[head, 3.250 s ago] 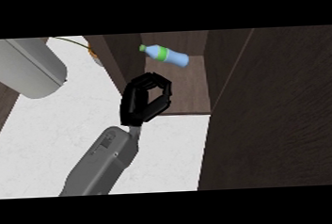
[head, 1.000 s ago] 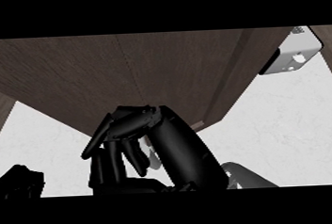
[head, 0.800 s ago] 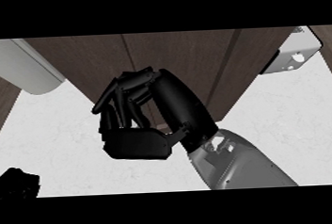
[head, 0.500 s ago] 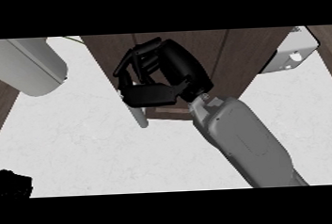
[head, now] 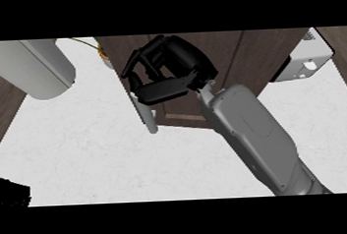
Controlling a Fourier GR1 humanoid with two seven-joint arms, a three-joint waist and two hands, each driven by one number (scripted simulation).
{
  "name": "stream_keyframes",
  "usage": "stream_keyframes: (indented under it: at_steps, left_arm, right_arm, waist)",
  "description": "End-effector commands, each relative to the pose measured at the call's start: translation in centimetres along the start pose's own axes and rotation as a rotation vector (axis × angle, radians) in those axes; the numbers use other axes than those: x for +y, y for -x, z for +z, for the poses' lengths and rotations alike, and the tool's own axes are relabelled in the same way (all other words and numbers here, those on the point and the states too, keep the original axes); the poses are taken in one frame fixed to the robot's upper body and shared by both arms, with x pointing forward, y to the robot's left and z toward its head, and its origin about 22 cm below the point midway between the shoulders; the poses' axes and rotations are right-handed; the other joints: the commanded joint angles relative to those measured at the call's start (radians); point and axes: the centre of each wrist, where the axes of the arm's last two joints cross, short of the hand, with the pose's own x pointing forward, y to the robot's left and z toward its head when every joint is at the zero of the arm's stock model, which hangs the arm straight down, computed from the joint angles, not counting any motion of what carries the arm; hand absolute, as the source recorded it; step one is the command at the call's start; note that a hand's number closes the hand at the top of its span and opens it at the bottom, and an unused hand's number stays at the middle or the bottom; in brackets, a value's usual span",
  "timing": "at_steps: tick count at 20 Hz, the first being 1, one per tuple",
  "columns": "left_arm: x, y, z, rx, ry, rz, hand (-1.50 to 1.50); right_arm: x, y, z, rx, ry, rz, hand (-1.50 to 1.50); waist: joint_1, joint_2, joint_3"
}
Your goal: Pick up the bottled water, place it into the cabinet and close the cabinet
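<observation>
The bottled water shows nowhere now. The dark wooden cabinet door [head: 236, 62] fills the upper middle, with its grey bar handle [head: 147, 116] at the door's left edge. My right hand [head: 167, 75] lies against the door just above that handle, fingers loosely bent and holding nothing; its grey forearm [head: 253, 135] runs down to the lower right. Only a black bit of my left hand [head: 7, 193] shows, at the lower left corner.
A pale grey rounded object [head: 30, 66] sits at the upper left over the white counter [head: 98, 161]. A white appliance [head: 305, 60] stands at the upper right beside the cabinet. Something small and yellowish [head: 101, 51] peeks out left of the door.
The bottle, seen earlier inside the open cabinet, is now hidden behind the door. My right hand has risen along the door to just above the handle.
</observation>
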Motion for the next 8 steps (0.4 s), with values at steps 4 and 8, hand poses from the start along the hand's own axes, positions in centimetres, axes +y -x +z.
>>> stream_keyframes:
  at_steps: [4, 8]
  left_arm:
    - [-0.3, -0.4, -0.7, -0.005, 0.017, -0.004, 1.5]
    - [-1.0, -0.5, -1.4, -0.032, 0.01, 0.0, 1.5]
  right_arm:
    - [-7.6, 2.2, 1.7, 0.077, 0.211, 0.026, 1.5]
    - [-7.8, 1.1, 0.7, 0.067, 0.2, 0.042, 1.5]
  waist:
    - [-0.008, 0.049, 0.009]
    - [-0.005, 0.05, 0.009]
